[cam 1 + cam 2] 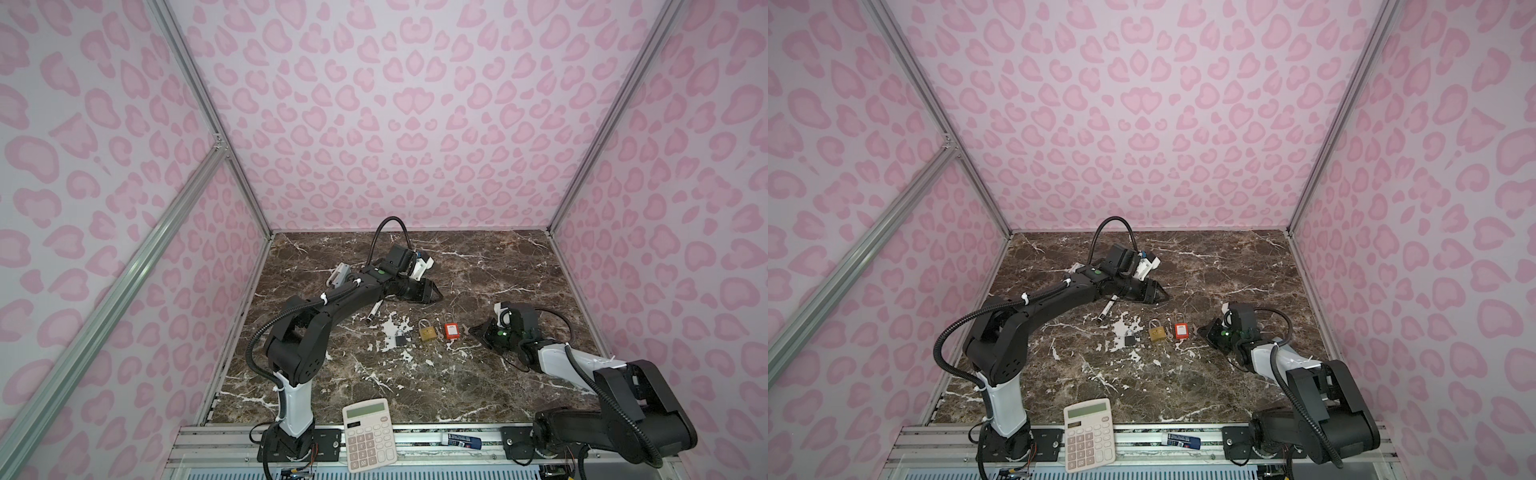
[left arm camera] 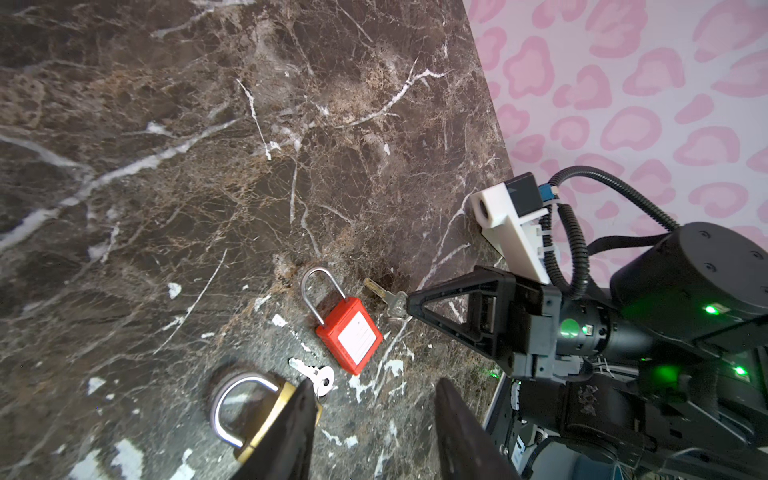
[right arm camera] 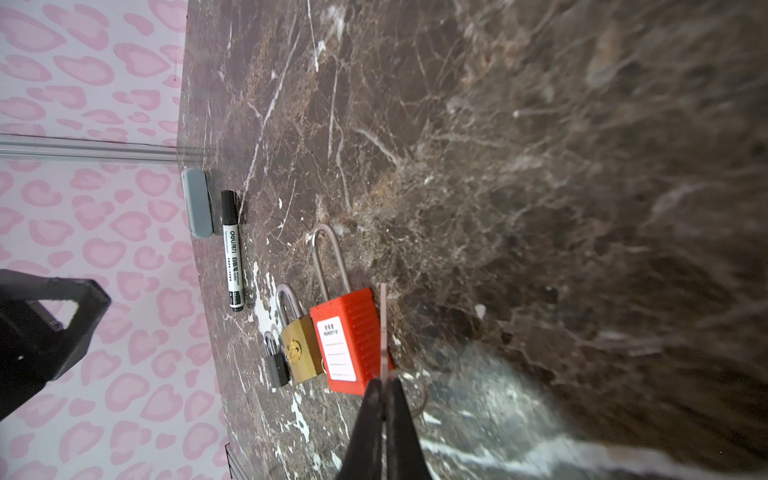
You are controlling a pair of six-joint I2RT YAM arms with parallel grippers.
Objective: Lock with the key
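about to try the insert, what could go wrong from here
1. The red padlock lies loose. The left gripper is open and away from it, so a push from the key may slide it.
2. The right gripper pinches only the key's head end, so it could twist.
3. The brass padlock sits close and may get bumped.

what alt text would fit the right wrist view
The right claw, shut on a key seen edge-on, holds it beside a red padlock lying on a marble tabletop. Past it lie a brass padlock, a small black padlock and a marker.
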